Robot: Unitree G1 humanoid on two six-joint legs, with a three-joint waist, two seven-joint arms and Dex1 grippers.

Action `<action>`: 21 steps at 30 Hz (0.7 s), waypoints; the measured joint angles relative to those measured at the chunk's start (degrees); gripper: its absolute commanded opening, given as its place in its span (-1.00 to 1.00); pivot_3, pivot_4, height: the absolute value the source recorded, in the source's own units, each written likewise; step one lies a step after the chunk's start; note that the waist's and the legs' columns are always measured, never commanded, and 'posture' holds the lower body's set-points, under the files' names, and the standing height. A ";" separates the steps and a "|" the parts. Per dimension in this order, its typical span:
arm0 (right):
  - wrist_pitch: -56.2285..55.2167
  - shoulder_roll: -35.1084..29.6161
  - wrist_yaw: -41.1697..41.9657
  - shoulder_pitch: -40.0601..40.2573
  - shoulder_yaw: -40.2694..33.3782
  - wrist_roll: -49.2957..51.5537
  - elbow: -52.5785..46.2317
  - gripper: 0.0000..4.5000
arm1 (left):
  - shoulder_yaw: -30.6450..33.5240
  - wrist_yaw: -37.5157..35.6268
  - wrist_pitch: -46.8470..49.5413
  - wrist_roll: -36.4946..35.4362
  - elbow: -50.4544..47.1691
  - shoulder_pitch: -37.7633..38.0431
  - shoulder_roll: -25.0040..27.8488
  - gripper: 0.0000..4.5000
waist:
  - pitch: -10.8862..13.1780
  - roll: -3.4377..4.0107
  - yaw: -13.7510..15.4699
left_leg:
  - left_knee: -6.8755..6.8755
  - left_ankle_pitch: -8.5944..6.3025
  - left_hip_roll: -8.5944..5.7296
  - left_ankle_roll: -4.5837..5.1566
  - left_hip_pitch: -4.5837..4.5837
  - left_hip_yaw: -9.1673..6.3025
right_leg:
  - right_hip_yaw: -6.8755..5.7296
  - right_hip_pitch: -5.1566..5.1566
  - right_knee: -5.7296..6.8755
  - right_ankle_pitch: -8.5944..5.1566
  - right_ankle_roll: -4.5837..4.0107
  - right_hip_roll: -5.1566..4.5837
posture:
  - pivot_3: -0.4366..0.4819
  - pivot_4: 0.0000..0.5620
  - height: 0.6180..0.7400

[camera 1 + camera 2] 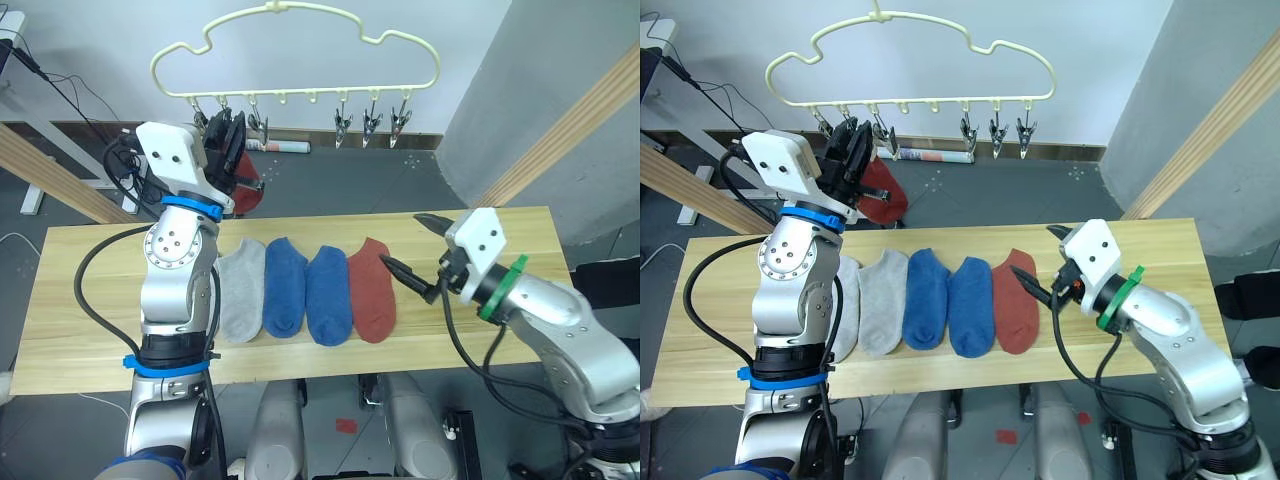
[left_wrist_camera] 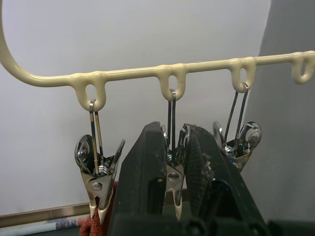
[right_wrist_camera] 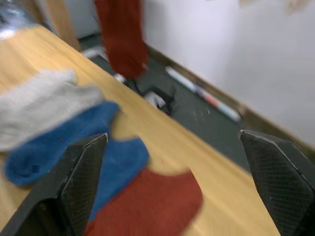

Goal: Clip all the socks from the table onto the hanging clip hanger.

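Scene: 5 socks are seen in a row on the table (image 1: 1160,240); from the robot's left, 2 grey socks (image 1: 880,300), 2 blue socks (image 1: 970,305) and 1 red sock (image 1: 1013,300). A 2nd red sock, the hung red sock (image 1: 883,192), is already clipped at the left end of the clip hanger (image 1: 290,50).

Left gripper (image 1: 225,145): raised to the hanger; in the left wrist view its fingers (image 2: 142,182) are closed around the 2nd clip (image 2: 173,172), no sock between them.

Right gripper (image 1: 1045,265): held wide open, empty, well above the table.

Key relation: the red sock on the table lies just to the left of the right gripper, nearly at its lower fingertip; its long axis runs front to back across the table.

Nearer arm: the right, judged best placed to take it.
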 measured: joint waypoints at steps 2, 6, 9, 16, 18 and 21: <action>2.08 2.24 -3.02 -0.87 2.81 -2.59 3.42 1.00 | -0.02 -0.35 0.17 -0.19 -0.35 0.00 0.07 -0.84 | 0.00 0.00 -0.03 | 0.00 0.00 0.01 0.00 0.00 0.00 | 0.00 0.00 -0.01 0.00 0.00 0.00 | -0.12 0.74 1.00; 2.72 8.27 -9.18 -3.22 8.39 -9.32 11.03 1.00 | -0.03 -1.53 1.79 -1.73 -1.02 -0.08 0.40 -0.84 | 0.00 0.00 -0.05 | -0.02 0.00 0.04 0.00 0.00 0.00 | 0.01 -0.01 -0.02 0.00 0.00 0.00 | -0.12 0.74 1.00; 1.04 12.55 -12.06 -3.37 8.93 -11.50 15.15 1.00 | -0.01 -2.28 2.85 -2.61 -1.91 -0.07 0.68 -0.84 | 0.00 0.00 0.01 | -0.02 0.00 0.06 0.00 -0.01 0.00 | 0.00 -0.01 -0.04 0.00 0.01 -0.01 | -0.10 0.73 1.00; -3.25 22.87 -19.26 -5.40 8.42 -15.46 24.08 1.00 | 0.02 -2.96 4.97 -3.62 -2.58 0.12 1.46 -0.84 | 0.00 0.00 0.02 | -0.02 0.00 0.07 -0.01 -0.01 -0.01 | 0.00 -0.01 -0.04 -0.01 0.01 -0.01 | -0.09 0.72 1.00; -4.37 25.86 -21.98 -5.77 7.88 -16.84 26.66 1.00 | 0.02 -3.09 5.04 -3.72 -2.65 0.15 1.54 -0.84 | 0.00 0.00 0.02 | -0.02 0.00 0.07 -0.01 -0.01 0.00 | 0.01 -0.01 -0.04 -0.01 0.01 -0.01 | -0.09 0.72 1.00; -5.95 28.47 -24.60 -6.27 7.83 -18.46 30.11 1.00 | 0.00 -3.17 5.08 -3.74 -2.71 0.16 1.54 -0.84 | 0.00 0.01 0.00 | -0.02 0.00 0.07 -0.01 -0.01 0.00 | 0.00 -0.01 -0.03 -0.01 0.01 -0.01 | -0.08 0.72 1.00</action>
